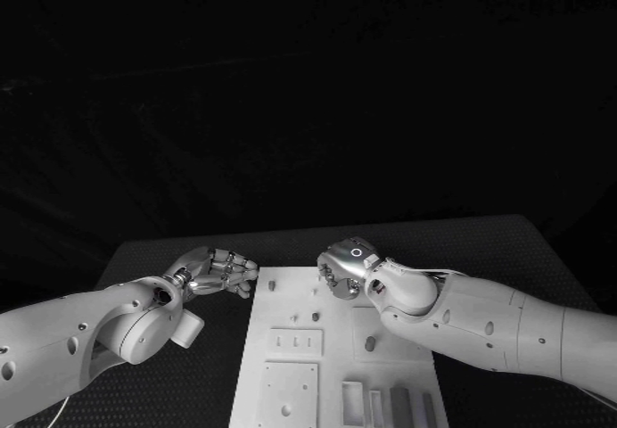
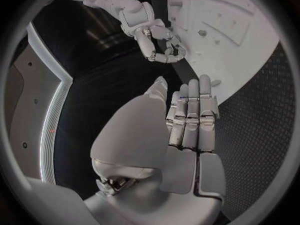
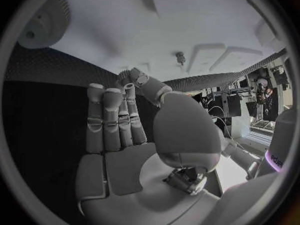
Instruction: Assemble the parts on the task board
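Observation:
The white task board (image 1: 290, 357) lies in the middle of the black table, with raised plates and small holes on it. Several long grey parts (image 1: 400, 406) sit at its near end. My left hand (image 1: 218, 272) hovers just off the board's far left corner; in the left wrist view its fingers (image 2: 190, 120) are stretched out side by side and hold nothing. My right hand (image 1: 345, 267) hangs over the board's far end, fingers (image 3: 115, 120) extended, thumb bent towards the fingertips, nothing seen in it. A small peg (image 3: 180, 57) stands on the board (image 3: 187, 20) beyond it.
Black textured table (image 1: 514, 250) surrounds the board on all sides, with free room at the far end and to the right. The right hand (image 2: 159, 42) appears curled above the board's edge (image 2: 250, 45) in the left wrist view.

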Action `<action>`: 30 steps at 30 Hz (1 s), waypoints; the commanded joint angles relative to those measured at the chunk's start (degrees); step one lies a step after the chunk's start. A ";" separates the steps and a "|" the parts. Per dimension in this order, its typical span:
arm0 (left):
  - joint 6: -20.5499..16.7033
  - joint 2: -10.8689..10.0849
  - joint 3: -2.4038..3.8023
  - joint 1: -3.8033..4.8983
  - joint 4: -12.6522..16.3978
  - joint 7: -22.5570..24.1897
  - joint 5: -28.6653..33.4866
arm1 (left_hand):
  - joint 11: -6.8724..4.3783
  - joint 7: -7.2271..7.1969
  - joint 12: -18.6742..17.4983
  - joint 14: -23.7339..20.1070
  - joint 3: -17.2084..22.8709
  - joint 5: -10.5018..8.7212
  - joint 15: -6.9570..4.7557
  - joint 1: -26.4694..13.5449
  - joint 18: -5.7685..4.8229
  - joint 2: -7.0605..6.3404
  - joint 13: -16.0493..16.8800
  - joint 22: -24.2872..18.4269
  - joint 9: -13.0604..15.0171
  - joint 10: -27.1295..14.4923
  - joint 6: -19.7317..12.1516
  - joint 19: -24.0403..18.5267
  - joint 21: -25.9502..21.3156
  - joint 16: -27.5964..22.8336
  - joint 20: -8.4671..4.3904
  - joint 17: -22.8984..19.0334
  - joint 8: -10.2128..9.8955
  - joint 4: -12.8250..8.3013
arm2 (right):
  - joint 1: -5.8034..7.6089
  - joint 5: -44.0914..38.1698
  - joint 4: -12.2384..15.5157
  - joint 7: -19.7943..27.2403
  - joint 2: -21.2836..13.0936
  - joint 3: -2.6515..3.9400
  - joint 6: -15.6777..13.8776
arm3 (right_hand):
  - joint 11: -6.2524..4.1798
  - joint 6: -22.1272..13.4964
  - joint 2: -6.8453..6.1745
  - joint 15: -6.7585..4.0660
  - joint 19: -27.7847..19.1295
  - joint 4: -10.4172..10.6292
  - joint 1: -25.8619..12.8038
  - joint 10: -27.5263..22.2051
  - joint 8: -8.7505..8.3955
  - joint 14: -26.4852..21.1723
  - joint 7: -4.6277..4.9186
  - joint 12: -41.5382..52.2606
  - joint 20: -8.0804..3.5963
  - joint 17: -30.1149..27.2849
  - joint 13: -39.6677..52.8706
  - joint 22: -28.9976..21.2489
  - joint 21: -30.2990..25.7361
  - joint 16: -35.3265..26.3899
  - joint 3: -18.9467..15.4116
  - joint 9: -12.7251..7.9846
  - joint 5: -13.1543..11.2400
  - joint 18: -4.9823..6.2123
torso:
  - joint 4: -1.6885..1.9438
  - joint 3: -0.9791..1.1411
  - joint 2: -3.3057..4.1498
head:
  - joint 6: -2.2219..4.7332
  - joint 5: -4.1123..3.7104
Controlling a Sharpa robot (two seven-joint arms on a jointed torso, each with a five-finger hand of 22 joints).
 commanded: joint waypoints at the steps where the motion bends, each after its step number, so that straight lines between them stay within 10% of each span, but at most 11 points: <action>1: 0.25 0.12 0.02 0.05 -0.08 0.36 0.21 | 0.45 0.41 -0.26 0.37 0.36 0.10 0.09 -0.73 0.60 -0.06 0.06 0.08 -0.08 0.10 -0.19 -0.34 -0.24 -0.38 -0.13 0.11 -0.32 -0.08 | 0.05 -1.86 -0.95 -1.00 0.73 0.03 -3.12 | -1.07 0.42 -0.10 -0.34 0.62 0.06 -0.59 2.69 0.24 0.11 0.07 1.38 -0.75 0.09 2.86 1.28 0.26 0.38 0.55 0.10 0.36 3.71 | 0.07 0.06 0.04 | 0.29 0.10; 30: 0.42 0.68 0.03 0.07 -0.28 0.32 0.21 | 0.47 0.42 -0.44 0.40 0.45 0.10 0.09 -0.76 0.61 -0.14 0.11 0.15 -0.07 0.09 -0.22 -0.36 -0.28 -0.55 -0.13 0.29 -0.37 -0.10 | -0.18 -0.38 -5.70 0.33 5.44 -0.02 -3.94 | -1.09 0.46 -0.19 -0.36 0.61 0.06 -0.66 2.75 0.24 0.09 0.04 1.30 -0.81 0.14 2.95 1.26 0.44 0.56 0.76 0.20 0.36 3.71 | 0.12 0.19 0.29 | -0.47 0.55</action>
